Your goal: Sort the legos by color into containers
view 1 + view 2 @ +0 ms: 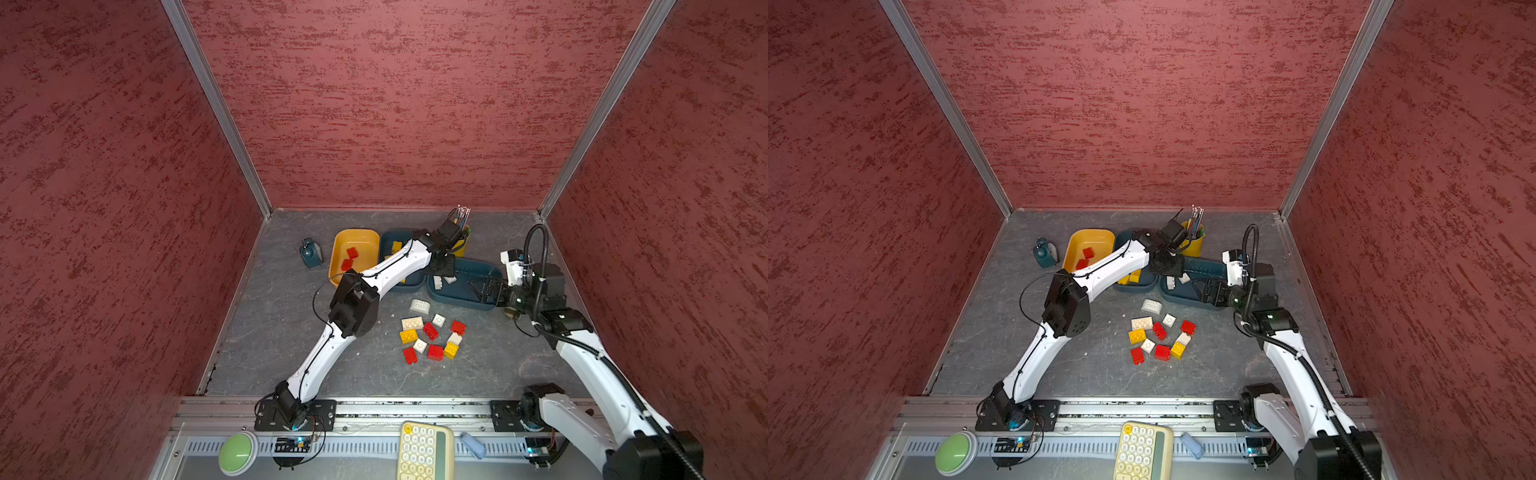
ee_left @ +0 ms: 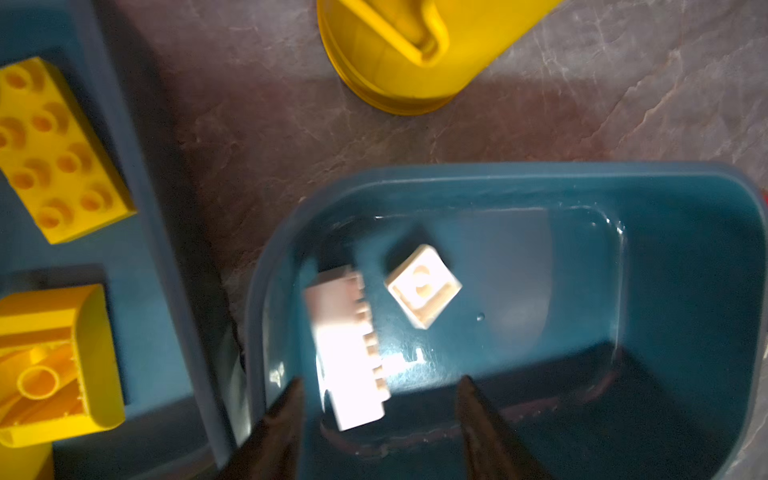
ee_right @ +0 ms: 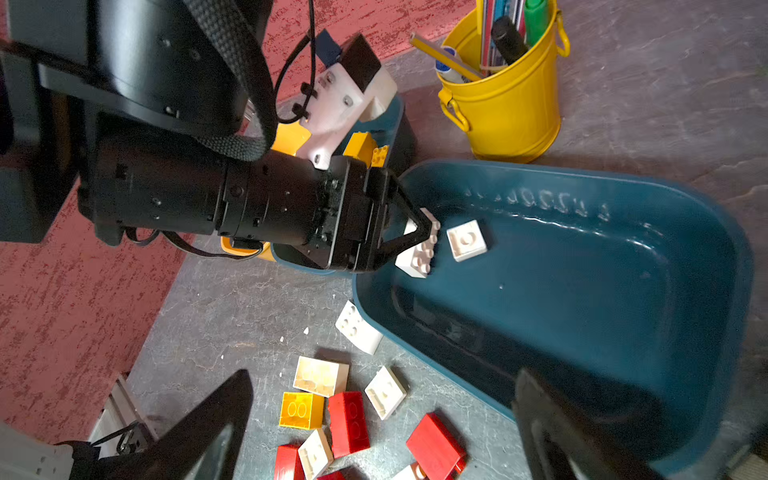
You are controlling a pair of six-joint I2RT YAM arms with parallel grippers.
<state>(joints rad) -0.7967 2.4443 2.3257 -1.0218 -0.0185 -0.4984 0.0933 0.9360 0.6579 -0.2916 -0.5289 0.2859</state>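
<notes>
So the left arm rises from its base at the near edge, bends at a chunky black elbow, then stretches its white forearm away toward the back and to the right, reaching past the middle. Its wrist tips over, so the left gripper points downward, jaws clearly apart. The right arm comes up from the near right corner, folds over at the top and aims the right gripper leftward, tilted a bit down, with its jaws spread wide and nothing between them. The two grippers sit near each other, not touching.
</notes>
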